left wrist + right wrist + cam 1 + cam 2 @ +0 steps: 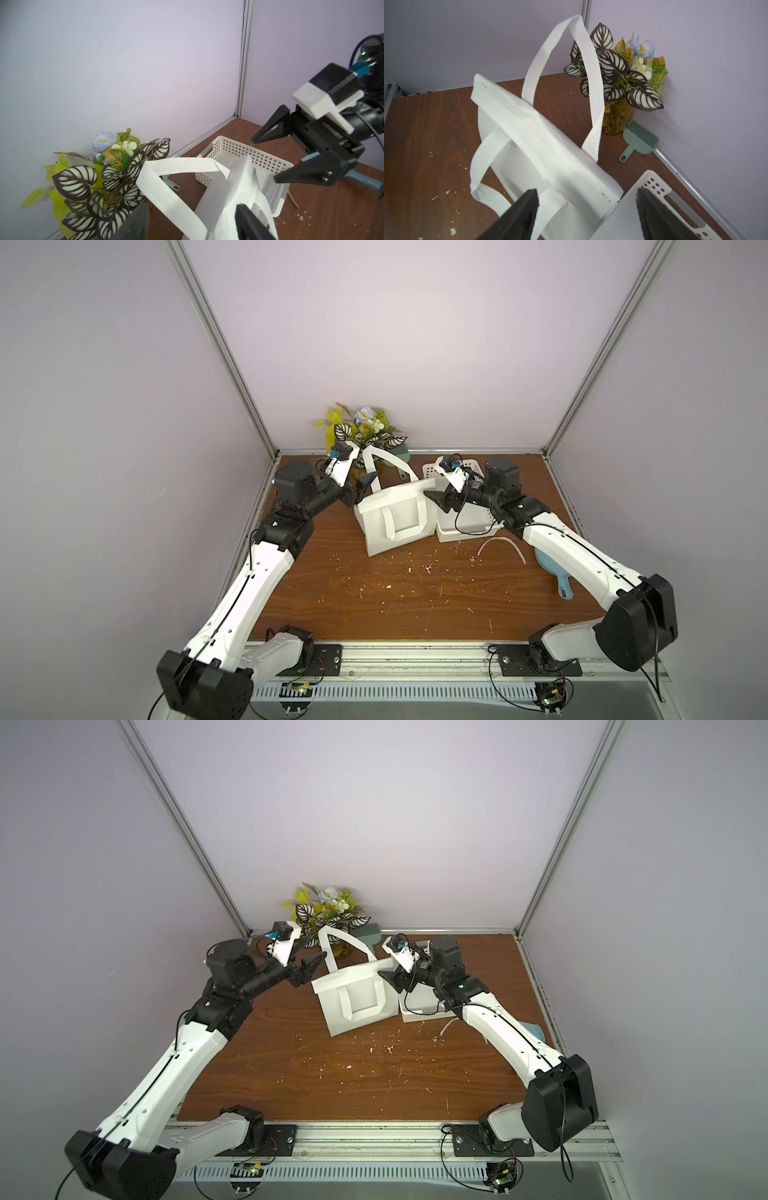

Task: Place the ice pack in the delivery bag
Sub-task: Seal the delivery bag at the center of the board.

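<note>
In both top views a brown wood-grain table (395,597) is sitting between pale lilac walls with aluminium posts, and white crumbs are lying scattered over it. The delivery bag (395,526) (357,1002) is standing toward the back middle with its top folded shut. One white perforated basket (457,536) (424,1017) is touching the bag's right side. My right arm is covering much of the basket, so I cannot tell what it is holding. My left jaws are hanging parted just beside the bag's far left corner, gripping nothing. One vase of artificial flowers (365,431) is standing at the back wall, one green brush (402,464) is lying beside it, one blue scoop (548,568) is lying under my right forearm, and one curved white strip (498,543) is lying near the basket. In the left wrist view my left jaws are showing spread wide, and my right jaws are hanging spread wide and empty above the basket's rim (249,151). In the right wrist view my right jaws are standing apart over the place where bag (542,133) and basket (652,182) are meeting. I am counting two strap handles: one (593,83) is standing upright and one (483,155) is drooping down the front. The ice pack is not showing in any view, so I cannot tell where it is.
</note>
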`<state>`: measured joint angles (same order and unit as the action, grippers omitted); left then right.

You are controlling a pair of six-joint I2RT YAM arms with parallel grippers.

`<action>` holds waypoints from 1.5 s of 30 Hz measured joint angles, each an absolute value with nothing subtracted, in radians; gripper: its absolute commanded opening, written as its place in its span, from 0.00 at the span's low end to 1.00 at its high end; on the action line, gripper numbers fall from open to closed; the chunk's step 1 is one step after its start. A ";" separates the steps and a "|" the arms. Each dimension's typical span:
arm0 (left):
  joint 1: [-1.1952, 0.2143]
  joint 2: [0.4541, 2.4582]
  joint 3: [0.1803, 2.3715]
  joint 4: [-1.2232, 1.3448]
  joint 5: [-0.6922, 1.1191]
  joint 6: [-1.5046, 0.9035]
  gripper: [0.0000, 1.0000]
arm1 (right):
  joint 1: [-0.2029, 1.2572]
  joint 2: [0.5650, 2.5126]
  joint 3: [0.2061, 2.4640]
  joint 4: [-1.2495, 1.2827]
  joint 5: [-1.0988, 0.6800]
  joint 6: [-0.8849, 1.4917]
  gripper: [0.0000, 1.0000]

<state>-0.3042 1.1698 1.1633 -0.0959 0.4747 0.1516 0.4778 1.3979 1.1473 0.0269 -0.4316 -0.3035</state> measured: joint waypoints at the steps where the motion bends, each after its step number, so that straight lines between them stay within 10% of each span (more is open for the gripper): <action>1: -0.328 1.207 1.189 -0.123 0.475 0.173 0.69 | 0.473 1.395 1.132 0.030 -0.433 -0.291 0.82; 12: -0.414 1.394 1.247 -0.278 0.461 0.287 0.80 | 0.450 1.312 1.024 0.065 -0.459 -0.231 0.82; 26: -0.455 1.529 1.364 -0.350 0.406 0.335 0.64 | 0.446 1.309 1.015 0.080 -0.480 -0.208 0.82; 32: -0.480 1.529 1.364 -0.389 0.369 0.370 0.41 | 0.445 1.309 1.003 0.085 -0.480 -0.208 0.82; 39: -0.484 1.529 1.366 -0.397 0.353 0.383 0.39 | 0.445 1.309 1.002 0.087 -0.480 -0.208 0.82; 45: -0.484 1.529 1.365 -0.402 0.359 0.403 0.12 | 0.445 1.309 1.000 0.087 -0.479 -0.208 0.82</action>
<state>-0.4843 1.5291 1.3651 -0.4019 0.3592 0.4030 0.4446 1.3090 1.0004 0.0872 -0.4793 -0.2077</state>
